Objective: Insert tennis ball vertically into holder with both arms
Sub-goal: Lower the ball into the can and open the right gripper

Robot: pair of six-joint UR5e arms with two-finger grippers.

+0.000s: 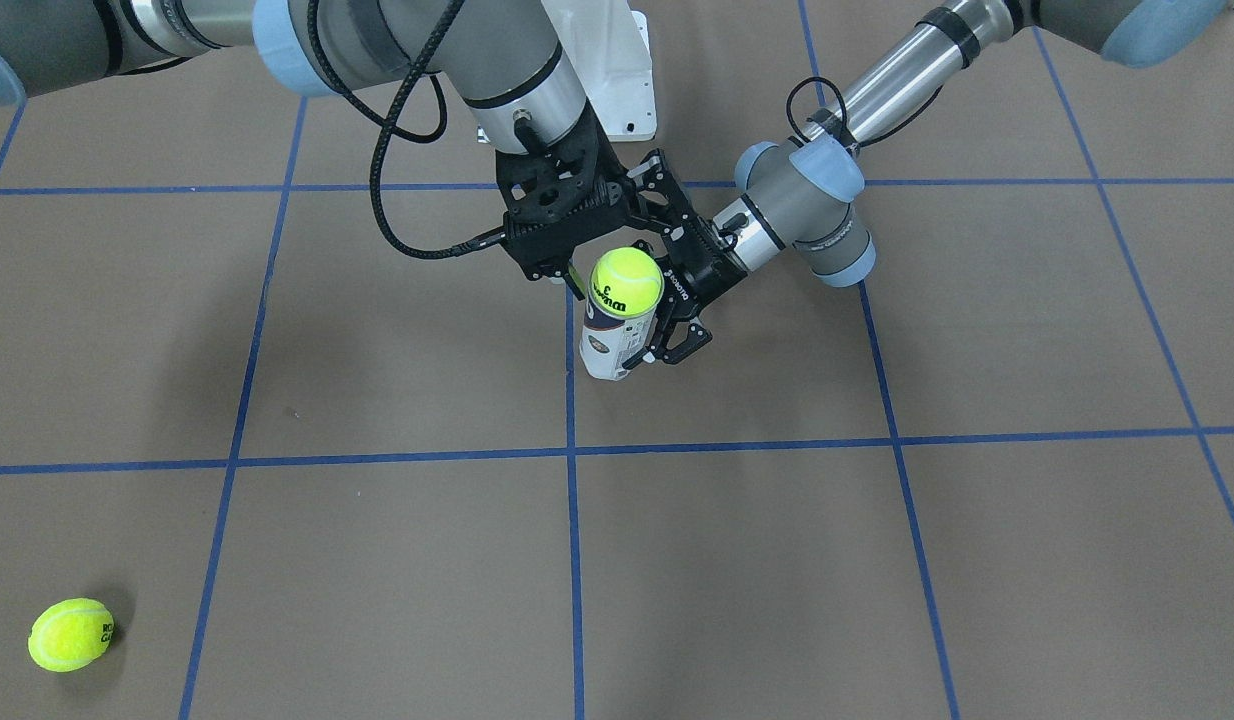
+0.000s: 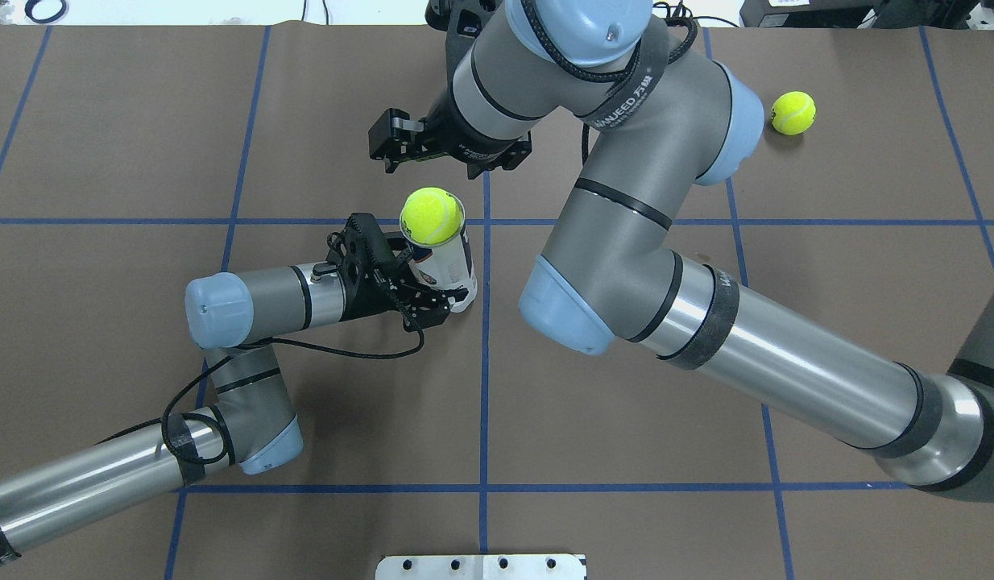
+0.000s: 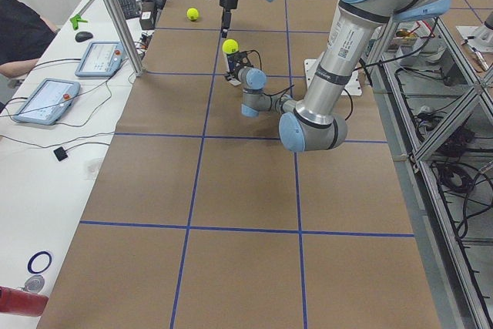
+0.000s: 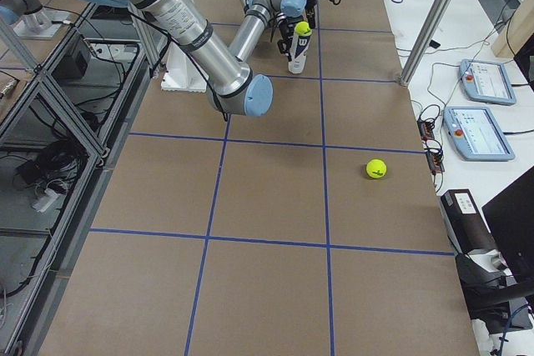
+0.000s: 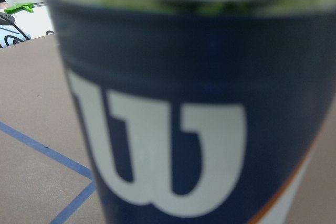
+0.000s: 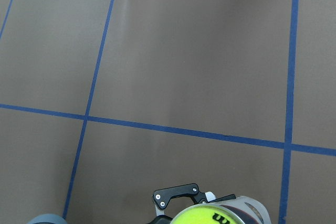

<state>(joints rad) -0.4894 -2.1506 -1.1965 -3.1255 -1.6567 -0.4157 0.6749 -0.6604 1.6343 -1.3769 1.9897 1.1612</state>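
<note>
Two tennis balls show on the brown table (image 1: 777, 560), which is crossed by blue tape lines (image 1: 571, 560). One tennis ball (image 1: 626, 282) sits in the open mouth of the holder (image 1: 605, 350), with most of it bulging above the silver rim. A second ball (image 1: 70, 634) lies loose and well apart, near the table's far edge on the robot's right. The holder stands upright beside a crossing of the tape lines, its white and navy label facing the left arm. The left gripper (image 2: 420, 282) reaches in level with the table and opens its black fingers around the can's body below the ball. In the left wrist view the blurred navy label with its white letter fills nearly the whole frame, a strip of green showing through the clear plastic above it. The right gripper (image 1: 562, 255) hangs from a downward-pointing wrist just beside and above the seated ball. It holds nothing, and its fingers are spread. The right wrist view looks down on bare table, with the top of the ball at the frame's lower edge. A white base plate (image 2: 481, 566) sits at the robot's side of the table.
</note>
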